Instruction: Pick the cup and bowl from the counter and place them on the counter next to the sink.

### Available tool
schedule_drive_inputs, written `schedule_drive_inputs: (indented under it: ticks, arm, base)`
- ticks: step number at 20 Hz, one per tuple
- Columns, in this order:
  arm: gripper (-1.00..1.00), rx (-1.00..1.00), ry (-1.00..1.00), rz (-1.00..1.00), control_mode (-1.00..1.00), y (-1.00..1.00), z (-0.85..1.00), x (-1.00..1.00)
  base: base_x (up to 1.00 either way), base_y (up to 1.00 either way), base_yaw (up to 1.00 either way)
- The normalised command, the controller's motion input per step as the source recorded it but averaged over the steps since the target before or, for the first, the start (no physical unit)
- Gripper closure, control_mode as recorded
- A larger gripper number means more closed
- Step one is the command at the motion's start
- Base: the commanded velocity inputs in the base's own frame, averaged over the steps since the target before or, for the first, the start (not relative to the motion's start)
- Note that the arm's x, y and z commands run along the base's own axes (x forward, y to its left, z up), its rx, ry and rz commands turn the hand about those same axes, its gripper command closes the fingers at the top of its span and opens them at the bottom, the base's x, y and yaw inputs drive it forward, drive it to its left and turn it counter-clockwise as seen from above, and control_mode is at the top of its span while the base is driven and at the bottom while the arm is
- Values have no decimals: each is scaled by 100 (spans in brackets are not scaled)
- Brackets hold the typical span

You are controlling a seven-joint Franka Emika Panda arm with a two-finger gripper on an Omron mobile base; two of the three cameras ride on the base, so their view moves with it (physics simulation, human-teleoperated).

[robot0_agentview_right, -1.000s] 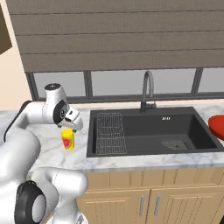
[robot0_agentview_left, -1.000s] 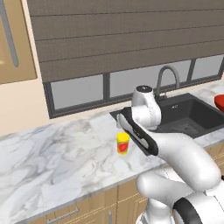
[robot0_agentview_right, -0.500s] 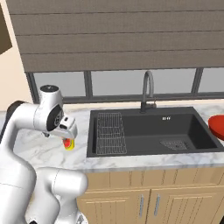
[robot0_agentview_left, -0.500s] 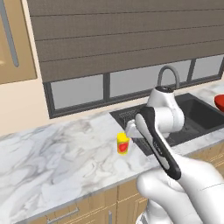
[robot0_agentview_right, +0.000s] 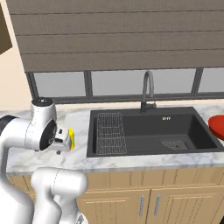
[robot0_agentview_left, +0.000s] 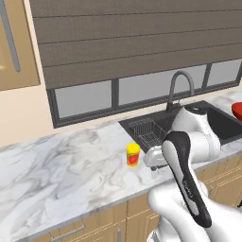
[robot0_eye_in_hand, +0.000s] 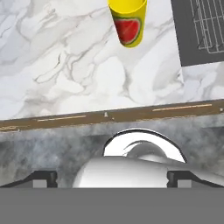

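The yellow cup [robot0_agentview_left: 133, 154] with its red patch stands upright on the white marble counter [robot0_agentview_left: 71, 165], just left of the dark sink [robot0_agentview_left: 189, 124]. In the hand view the cup [robot0_eye_in_hand: 127, 24] is at the top, well beyond my fingertips [robot0_eye_in_hand: 43, 178]. My gripper [robot0_eye_in_hand: 111, 177] is open, its fingers wide apart with nothing between them, and hangs off the counter's front edge. From the left, the gripper [robot0_agentview_left: 153, 158] is just right of the cup, and from the right the gripper [robot0_agentview_right: 65, 139] covers most of the cup [robot0_agentview_right: 71, 139]. The red bowl [robot0_agentview_right: 217, 127] lies right of the sink [robot0_agentview_right: 148, 131].
A wire rack [robot0_agentview_right: 110, 131] fills the sink's left quarter and a curved metal tap [robot0_agentview_right: 148, 89] stands behind the basin. A window and dark blinds line the back wall. My white arm [robot0_agentview_left: 189, 175] bends in front of the counter's wooden cabinets [robot0_agentview_right: 153, 201].
My hand has drawn back from the cup toward the counter's front edge, and the elbow has swung right and down. The cup has stayed in place.
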Motion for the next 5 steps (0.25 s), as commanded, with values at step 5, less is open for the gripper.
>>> schedule_drive_inputs:
  ticks: [5]
  arm:
    - [-100, 0, 0, 0, -100, 7, 0, -2]
  base:
    - [0, 0, 0]
